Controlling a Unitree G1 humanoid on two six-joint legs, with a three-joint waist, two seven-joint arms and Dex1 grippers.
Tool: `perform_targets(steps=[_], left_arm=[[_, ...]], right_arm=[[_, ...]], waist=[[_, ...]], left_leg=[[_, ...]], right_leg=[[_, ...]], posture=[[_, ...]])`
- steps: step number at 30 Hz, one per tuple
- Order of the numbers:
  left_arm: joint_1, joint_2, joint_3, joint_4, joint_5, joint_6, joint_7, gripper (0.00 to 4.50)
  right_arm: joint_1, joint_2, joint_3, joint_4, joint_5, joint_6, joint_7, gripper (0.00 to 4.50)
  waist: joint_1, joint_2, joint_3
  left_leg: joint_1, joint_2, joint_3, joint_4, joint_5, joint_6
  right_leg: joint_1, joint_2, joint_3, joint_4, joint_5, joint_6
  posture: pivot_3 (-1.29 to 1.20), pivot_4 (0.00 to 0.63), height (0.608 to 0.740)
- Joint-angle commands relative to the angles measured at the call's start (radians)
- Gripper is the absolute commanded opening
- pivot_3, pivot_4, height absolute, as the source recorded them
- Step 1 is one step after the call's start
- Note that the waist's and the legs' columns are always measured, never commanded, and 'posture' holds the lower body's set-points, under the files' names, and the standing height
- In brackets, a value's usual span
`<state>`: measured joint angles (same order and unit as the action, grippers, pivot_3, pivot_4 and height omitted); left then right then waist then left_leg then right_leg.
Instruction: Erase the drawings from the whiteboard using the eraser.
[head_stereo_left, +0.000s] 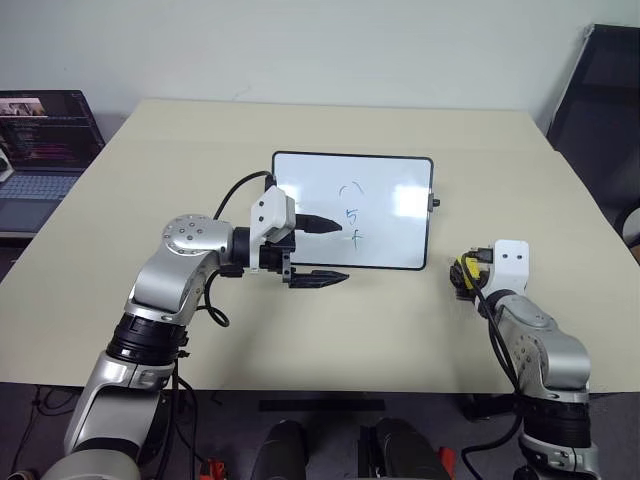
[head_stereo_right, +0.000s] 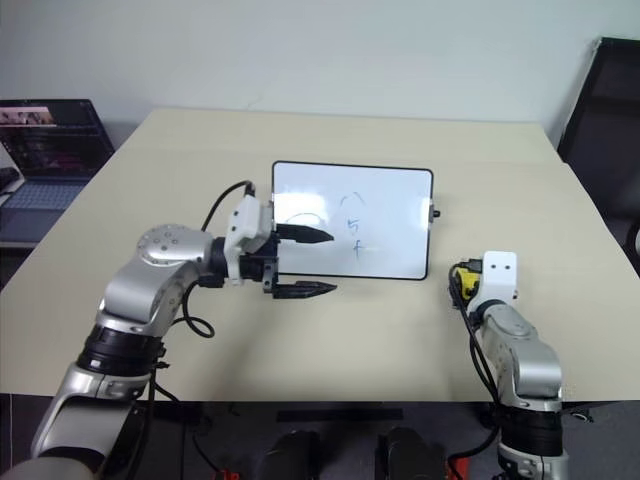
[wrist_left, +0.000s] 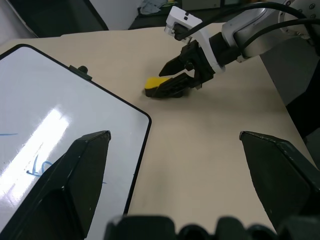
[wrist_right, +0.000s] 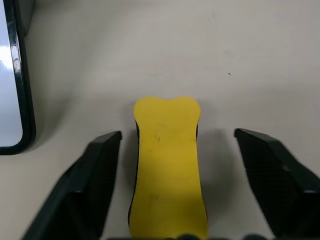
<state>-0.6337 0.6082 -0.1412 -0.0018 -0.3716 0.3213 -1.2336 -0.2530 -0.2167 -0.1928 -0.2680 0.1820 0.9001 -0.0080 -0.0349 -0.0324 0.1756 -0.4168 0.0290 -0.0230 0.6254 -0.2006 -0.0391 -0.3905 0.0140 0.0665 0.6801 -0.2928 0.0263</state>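
1. Head views: whiteboard flat mid-table, drawings intact; left gripper spread empty over its near edge, likely bracing.
2. Left wrist view: right gripper straddling eraser, board well apart.
3. Right wrist view: eraser between parted fingers, not yet clamped.

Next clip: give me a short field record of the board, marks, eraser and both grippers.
whiteboard: flat on the table
drawings: blue marks, not yet wiped
eraser: yellow, on the table to the right of the whiteboard, apart from it
right gripper: fingers either side of the eraser, gaps visible, not clamped
left gripper: open, over the whiteboard's near edge, holding nothing
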Motion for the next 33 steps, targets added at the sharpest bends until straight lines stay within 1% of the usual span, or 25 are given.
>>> perform_targets(steps=[1,4,5,6,10,14,16,19,22,25,30,33], left_arm=[[-0.009,0.009,0.02,-0.017,0.001,-0.013,0.005,4.5],[0.009,0.016,0.025,-0.023,0.012,0.001,0.033,4.5],[0.018,0.02,0.025,-0.029,0.02,0.008,0.05,4.5],[0.024,0.023,0.025,-0.032,0.025,0.013,0.063,4.5],[0.091,0.013,0.053,-0.099,0.067,0.075,0.221,4.5],[0.152,0.012,0.076,-0.187,0.058,0.152,0.309,4.5],[0.199,0.009,0.109,-0.259,0.046,0.224,0.381,4.5],[0.214,0.018,0.123,-0.292,0.08,0.303,0.471,4.5],[0.193,0.024,0.109,-0.285,0.117,0.328,0.522,4.5],[0.164,0.015,0.116,-0.264,0.131,0.354,0.567,4.5],[0.132,0.028,0.119,-0.191,0.17,0.322,0.599,4.5],[0.114,0.037,0.117,-0.146,0.19,0.29,0.6,4.5]], right_arm=[[-0.017,-0.001,-0.014,-0.019,-0.006,-0.026,-0.005,2.49],[-0.016,0.006,-0.013,-0.023,-0.005,-0.024,-0.003,1.38],[-0.015,0.007,-0.012,-0.027,-0.004,-0.024,-0.002,1.11],[-0.013,0.008,-0.012,-0.03,-0.004,-0.024,-0.002,1.01],[0.023,-0.028,0.026,-0.089,-0.023,-0.07,0.035,1.01],[0.065,-0.065,0.073,-0.143,-0.043,-0.119,0.075,1.01],[0.088,-0.081,0.103,-0.227,-0.017,-0.118,0.125,1.01],[0.048,-0.104,0.144,-0.311,0.017,-0.097,0.191,1.01],[-0.037,-0.122,0.192,-0.294,-0.004,-0.11,0.215,1.01],[-0.19,-0.127,0.274,-0.18,-0.049,-0.17,0.248,1.01],[-0.413,-0.077,0.361,0.08,-0.103,-0.272,0.283,1.01],[-0.52,-0.057,0.414,0.236,-0.147,-0.353,0.316,1.01]], waist=[[0.0,0.0,0.0],[0.0,0.0,0.0],[0.0,0.0,0.0],[-0.001,0.0,0.0],[-0.001,0.0,0.0],[0.0,0.0,0.0],[-0.001,0.0,0.0],[-0.004,0.001,0.0],[-0.006,0.0,0.0],[-0.005,0.0,0.001],[-0.006,0.0,0.001],[-0.006,0.0,0.001]], left_leg=[[0.0,0.0,0.0,0.0,0.0,0.0],[0.0,0.0,0.0,0.0,0.0,0.0],[0.0,0.0,0.0,0.0,0.0,0.0],[0.0,0.0,0.0,0.0,0.0,0.0],[0.0,0.001,0.0,0.0,0.0,0.0],[0.0,0.001,0.0,0.0,0.0,0.0],[0.0,0.001,0.0,0.0,0.0,0.0],[0.0,0.002,-0.001,0.0,0.0,0.0],[0.001,0.001,-0.001,0.001,0.0,0.0],[0.001,0.001,-0.001,0.003,0.0,0.0],[0.001,0.0,0.0,0.001,0.0,0.0],[0.0,0.0,0.0,0.001,0.0,0.0]], right_leg=[[0.0,0.0,0.0,0.0,0.0,0.0],[0.0,0.0,0.0,0.0,0.0,0.0],[0.0,0.0,0.0,0.0,0.0,0.0],[0.0,0.0,0.0,0.0,0.0,0.0],[0.0,0.0,0.0,0.0,0.0,0.0],[0.0,-0.001,0.0,0.0,0.0,0.0],[0.0,-0.001,0.0,0.0,0.0,0.0],[0.0,-0.001,0.0,0.001,0.0,0.0],[0.001,0.0,0.0,0.001,0.001,0.001],[0.001,0.0,0.0,0.001,0.001,0.002],[0.001,0.0,-0.001,0.0,0.002,0.002],[-0.001,0.0,0.0,0.0,0.004,-0.003]], posture=[[0.0,0.15,0.74],[0.0,0.15,0.74],[0.0,0.15,0.74],[0.0,0.15,0.74],[0.0,0.15,0.74],[0.0,0.15,0.74],[0.0,0.15,0.74],[0.0,0.15,0.74],[0.0,0.15,0.74],[0.0,0.15,0.74],[0.0,0.15,0.74],[0.0,0.15,0.74]])
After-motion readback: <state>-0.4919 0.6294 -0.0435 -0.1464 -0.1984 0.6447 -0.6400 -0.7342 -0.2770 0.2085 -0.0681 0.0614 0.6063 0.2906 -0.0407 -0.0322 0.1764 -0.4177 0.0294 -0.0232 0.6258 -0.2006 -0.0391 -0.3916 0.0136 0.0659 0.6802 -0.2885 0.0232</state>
